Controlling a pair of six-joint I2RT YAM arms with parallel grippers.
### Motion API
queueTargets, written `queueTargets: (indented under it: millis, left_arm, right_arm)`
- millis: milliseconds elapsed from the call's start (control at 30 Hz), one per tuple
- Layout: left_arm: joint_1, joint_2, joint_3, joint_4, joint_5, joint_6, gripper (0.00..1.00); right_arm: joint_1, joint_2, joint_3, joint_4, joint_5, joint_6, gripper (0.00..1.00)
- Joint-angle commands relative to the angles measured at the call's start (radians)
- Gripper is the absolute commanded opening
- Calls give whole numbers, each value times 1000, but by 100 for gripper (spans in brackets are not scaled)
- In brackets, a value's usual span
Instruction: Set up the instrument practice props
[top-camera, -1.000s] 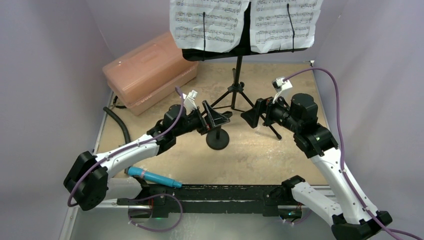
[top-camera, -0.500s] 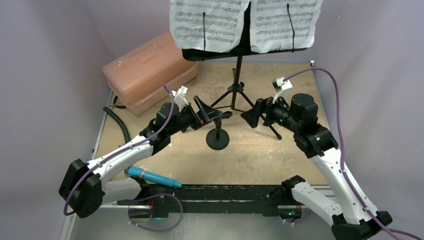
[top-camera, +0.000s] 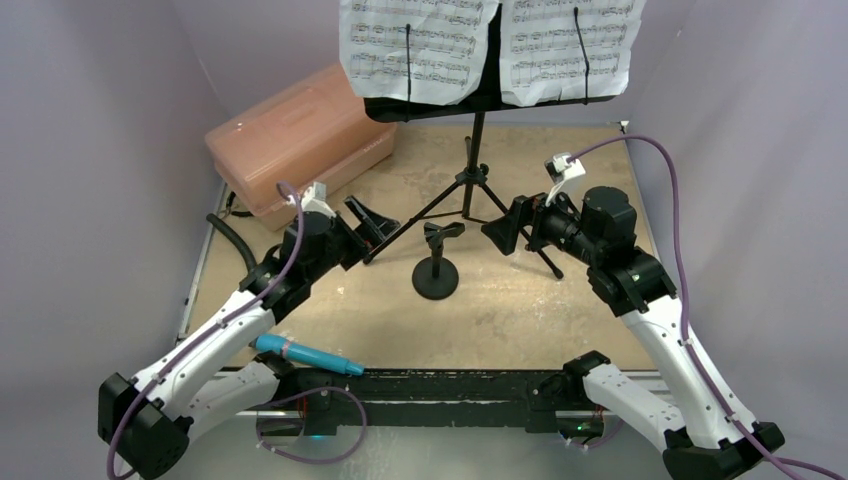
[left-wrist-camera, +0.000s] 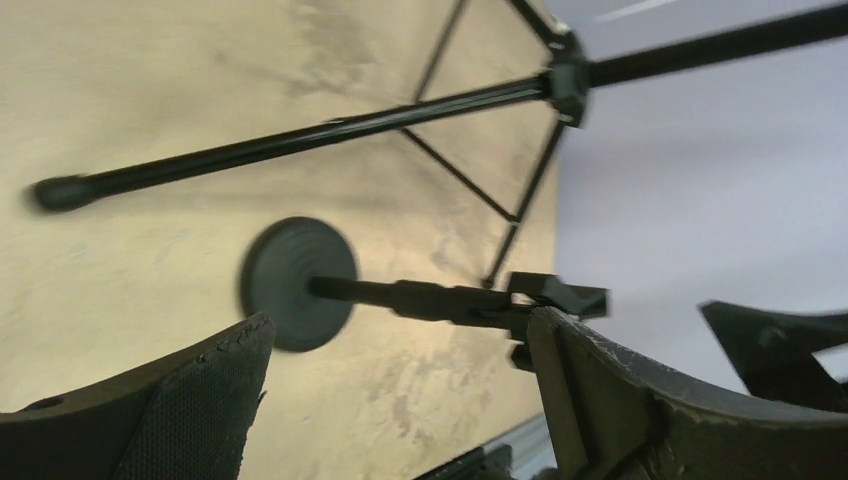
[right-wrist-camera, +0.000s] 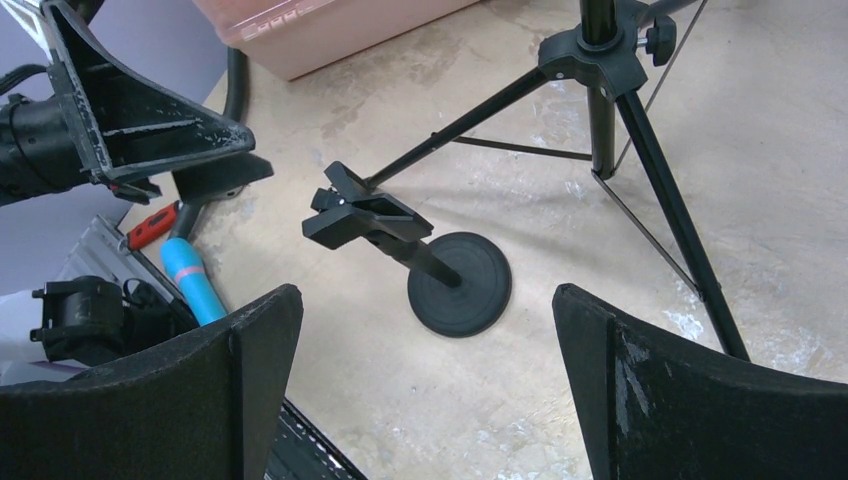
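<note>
You are viewing the music stand (top-camera: 478, 150) standing at the counter's (top-camera: 520, 320) rear, carrying two sheet-music pages (top-camera: 420, 45), notation too small to read. Pink box (top-camera: 300, 140) is sitting closed, rear left. Both arms are reaching inward; left fingers (top-camera: 362, 215) and right fingers (top-camera: 500, 232) are gaping, released, flanking the mic stand (top-camera: 436, 275). Microphone (top-camera: 305, 353) is lying near-left.

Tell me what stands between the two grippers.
The small mic stand stands between left gripper and right gripper, with legs of the music stand behind it; top view.
</note>
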Motion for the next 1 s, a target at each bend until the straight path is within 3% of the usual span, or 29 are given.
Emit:
queueTargets:
  millis: [0, 300, 467, 700, 967]
  left_arm:
    - [8, -63, 47, -347, -221, -80, 96]
    - [8, -22, 159, -957, -437, -415, 97]
    - [9, 54, 195, -1210, -455, -628, 96]
    - [9, 114, 115, -1270, -363, -761, 91]
    - [8, 152, -23, -1207, -258, -780, 87]
  right_arm:
    - [2, -11, 0, 41, -17, 6, 98]
    - [2, -9, -11, 49, -23, 7, 98]
    - [2, -9, -17, 51, -29, 5, 98]
    - [3, -15, -18, 36, -47, 3, 98]
    - [2, -19, -25, 34, -49, 4, 98]
